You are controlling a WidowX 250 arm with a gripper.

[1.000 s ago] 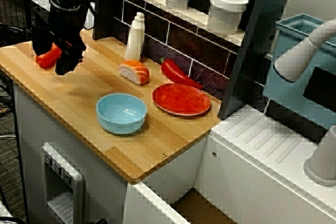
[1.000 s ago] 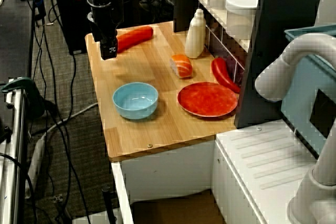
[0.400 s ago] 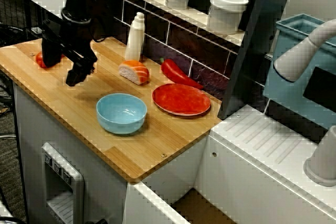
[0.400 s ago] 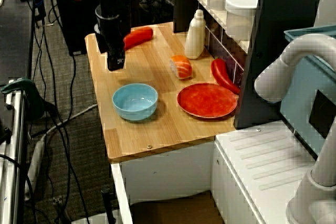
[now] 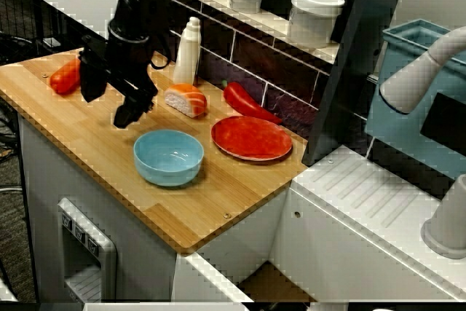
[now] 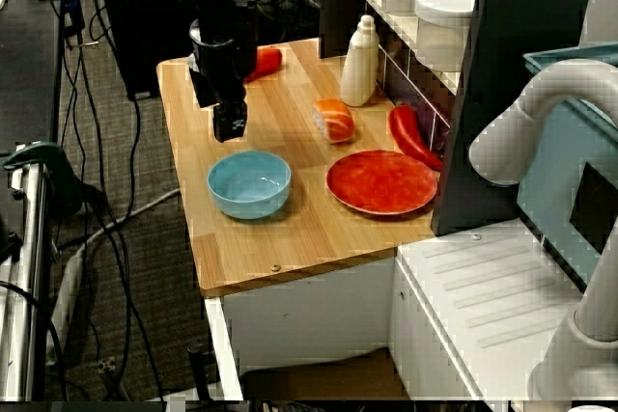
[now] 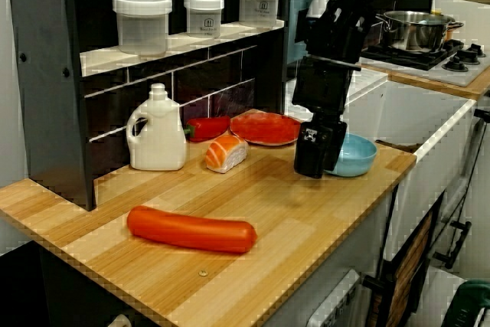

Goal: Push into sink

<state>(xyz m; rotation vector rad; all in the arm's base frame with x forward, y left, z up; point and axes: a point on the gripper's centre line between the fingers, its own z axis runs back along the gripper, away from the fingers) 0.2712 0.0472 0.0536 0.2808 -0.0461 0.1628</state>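
End effector [image 7: 315, 157], grip state unclear, hovers beside the blue bowl [image 7: 351, 154]; jar labels [image 7: 204, 24] are unreadable.

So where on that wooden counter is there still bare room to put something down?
The widest bare patch is the front strip of the counter, between the long sausage and the blue bowl. There is also room at the corner in front of the bowl. It is crowded along the back wall: white bottle, salmon sushi, red pepper and red plate, while the claw is above the bare patch.
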